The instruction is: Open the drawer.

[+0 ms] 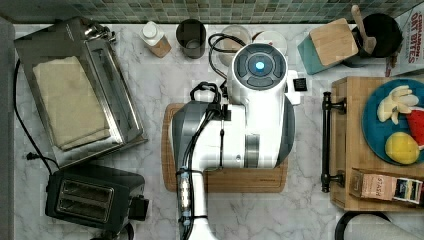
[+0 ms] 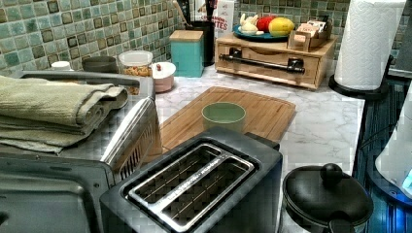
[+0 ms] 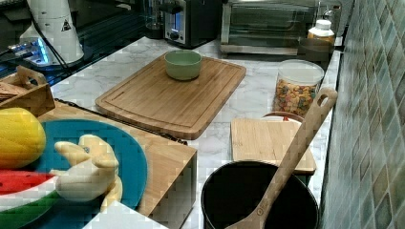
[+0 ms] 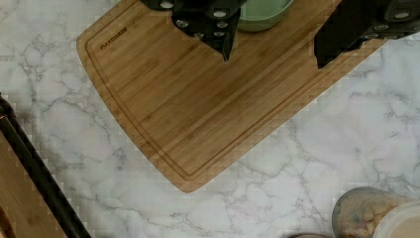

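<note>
In the top view, the arm (image 1: 240,125) stood over the cutting board (image 1: 172,150) in the middle of the marble counter (image 1: 150,80). The drawer (image 1: 350,145) lay at the top view's right, shut into its bamboo box, with a blue plate (image 1: 372,125) of fruit on the box's top. Its black bar handle (image 1: 326,141) ran from the far side to the near side of the counter, well apart from the arm across bare marble.

In the left view, the drawer (image 2: 269,60) sat at the far end of the counter against the tiled wall, its handle (image 2: 262,63) lying level across the front panel. A green bowl (image 2: 224,115) rested on the cutting board (image 2: 262,114), between the toaster (image 2: 194,182) and the drawer.

In the right view, the box's top corner (image 3: 167,157) filled the near part, with the bowl (image 3: 183,64) on the board (image 3: 167,100) beyond it.

In the wrist view, the gripper (image 4: 272,57) hung above the board (image 4: 198,114) with its two fingers spread wide and nothing between them. The handle (image 4: 34,173) crossed one corner as a slanted black bar, well apart from the fingertips, with a strip of marble between board and handle. By my judgement, the coming move turns on carrying the spread jaws sideways off the board to that bar, and turning them so that they close across its long axis, not along it.
</note>
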You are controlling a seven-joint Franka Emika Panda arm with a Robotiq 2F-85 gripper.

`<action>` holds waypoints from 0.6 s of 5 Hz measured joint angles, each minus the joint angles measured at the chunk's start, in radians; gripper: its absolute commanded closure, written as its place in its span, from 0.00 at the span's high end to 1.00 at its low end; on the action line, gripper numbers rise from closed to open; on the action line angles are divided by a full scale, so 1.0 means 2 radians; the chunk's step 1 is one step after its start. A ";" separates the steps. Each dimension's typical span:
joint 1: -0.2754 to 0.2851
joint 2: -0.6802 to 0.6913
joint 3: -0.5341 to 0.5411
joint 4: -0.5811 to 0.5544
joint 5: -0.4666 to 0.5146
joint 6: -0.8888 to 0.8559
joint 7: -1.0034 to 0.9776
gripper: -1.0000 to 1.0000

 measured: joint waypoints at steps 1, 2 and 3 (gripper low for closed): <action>-0.001 0.001 0.001 -0.002 0.000 0.003 0.000 1.00; -0.002 0.004 -0.002 -0.004 0.000 0.004 0.000 1.00; -0.001 0.002 -0.006 -0.023 -0.003 0.042 -0.043 1.00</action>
